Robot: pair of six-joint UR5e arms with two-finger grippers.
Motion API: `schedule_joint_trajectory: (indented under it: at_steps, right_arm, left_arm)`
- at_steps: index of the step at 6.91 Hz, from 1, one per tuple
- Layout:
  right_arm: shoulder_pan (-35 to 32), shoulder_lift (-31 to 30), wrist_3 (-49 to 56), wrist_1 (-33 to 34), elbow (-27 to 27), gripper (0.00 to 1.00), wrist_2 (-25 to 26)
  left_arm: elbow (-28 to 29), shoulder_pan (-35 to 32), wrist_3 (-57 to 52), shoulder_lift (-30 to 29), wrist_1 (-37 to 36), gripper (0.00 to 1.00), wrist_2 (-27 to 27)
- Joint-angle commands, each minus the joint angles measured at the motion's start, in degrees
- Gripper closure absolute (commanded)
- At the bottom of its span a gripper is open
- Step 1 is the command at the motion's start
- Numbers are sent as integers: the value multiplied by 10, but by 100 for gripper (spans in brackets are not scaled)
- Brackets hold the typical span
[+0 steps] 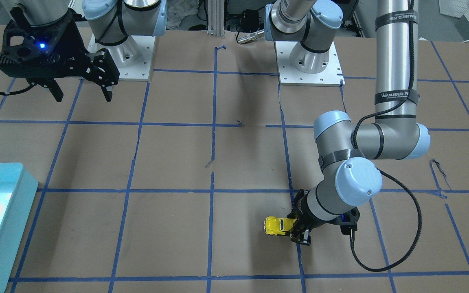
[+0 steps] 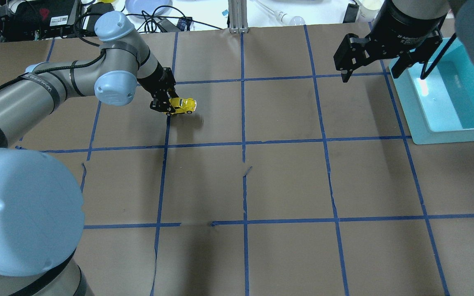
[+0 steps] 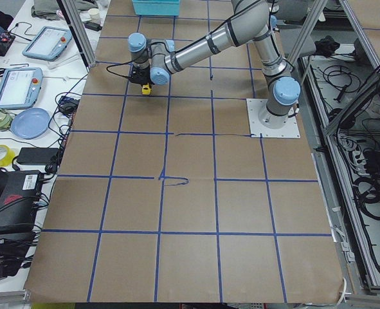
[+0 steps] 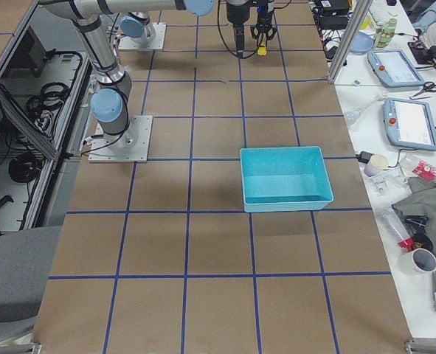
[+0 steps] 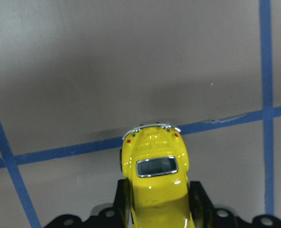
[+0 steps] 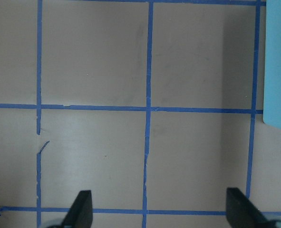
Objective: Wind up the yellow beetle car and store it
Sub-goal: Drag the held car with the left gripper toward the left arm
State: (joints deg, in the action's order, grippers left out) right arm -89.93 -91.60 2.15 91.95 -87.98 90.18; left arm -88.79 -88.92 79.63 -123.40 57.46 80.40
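The left gripper (image 2: pixel 164 105) pinches the yellow beetle car (image 5: pixel 154 175): glossy yellow, rounded, dark rear window, silver bumper, 2 red tail lights. The right gripper (image 6: pixel 160 211) is spread.

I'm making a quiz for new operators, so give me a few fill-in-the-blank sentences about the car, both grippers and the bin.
1. The gripper clamped on the car is the robot's ____ one.
2. The other gripper hangs ____, holding nothing.
3. The bin sits on the robot's ____ side.
4. The tape gridding the table is ____.

Missing words: left; open; right; blue.
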Motion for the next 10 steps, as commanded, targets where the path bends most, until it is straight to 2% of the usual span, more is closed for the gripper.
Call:
schedule_joint_trajectory:
  at_steps: [1,5,7,10]
  right_arm:
    - [1,0,0,2,0,0,0]
    - [1,1,1,4,0,0,0]
    - [2,1,0,6,0,0,1]
    - [1,1,1,5,0,0,0]
  left_arm:
    - [2,0,-4,-15,-1,100,1]
    - [6,5,-14,-18,-5,100,16]
    - [6,7,-25,-19,-6,100,53]
    - [6,43,-62,-16,-6,100,56]
